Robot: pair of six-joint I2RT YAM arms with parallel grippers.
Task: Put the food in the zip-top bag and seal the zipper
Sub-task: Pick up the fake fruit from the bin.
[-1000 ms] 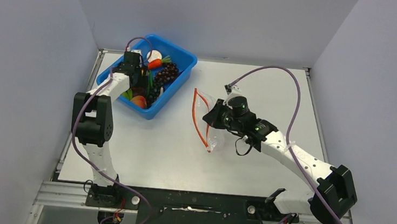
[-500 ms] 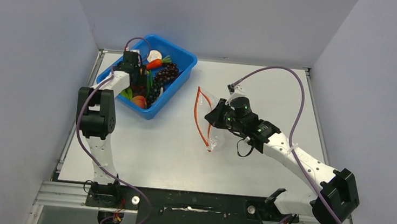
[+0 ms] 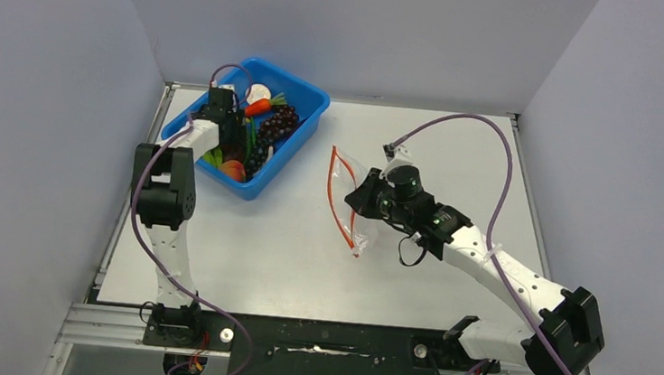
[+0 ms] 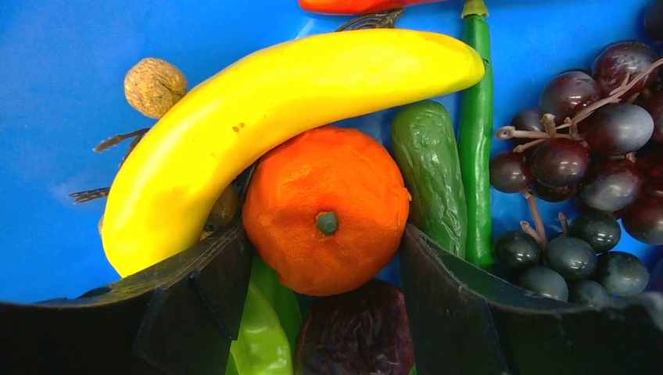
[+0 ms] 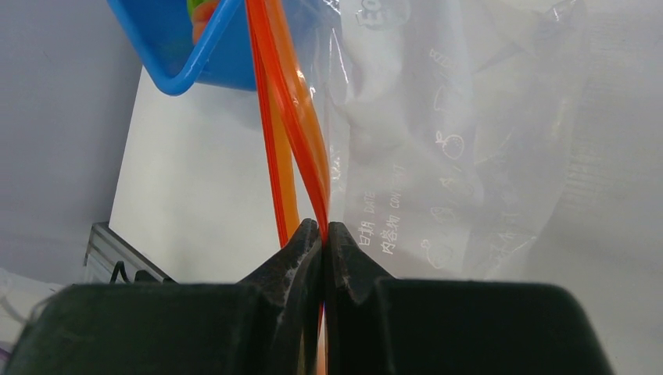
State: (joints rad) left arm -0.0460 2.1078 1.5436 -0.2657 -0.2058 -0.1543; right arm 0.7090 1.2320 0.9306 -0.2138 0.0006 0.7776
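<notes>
My left gripper [image 3: 227,131] is down in the blue bin [image 3: 307,95]. In the left wrist view its fingers [image 4: 211,289] press both sides of the orange ball [image 4: 324,195]. A yellow banana [image 4: 258,101] lies against the ball, with green pieces [image 4: 430,172] and dark grapes [image 4: 594,156] to its right. A carrot [image 3: 259,107] lies at the bin's far end. My right gripper [image 3: 365,201] is shut on the red-orange zipper [image 5: 297,117] of the clear bag [image 3: 354,209], holding it off the table. The bag's mouth gapes open [image 5: 469,141].
A white round disc [image 3: 260,92] sits at the bin's far end. The bin's corner [image 5: 168,47] shows beyond the bag in the right wrist view. A small brown nut [image 4: 155,84] lies in the bin. Grey walls enclose the table on three sides.
My right arm has held the bag almost still. My left arm has shifted slightly while its gripper stays in the bin.
</notes>
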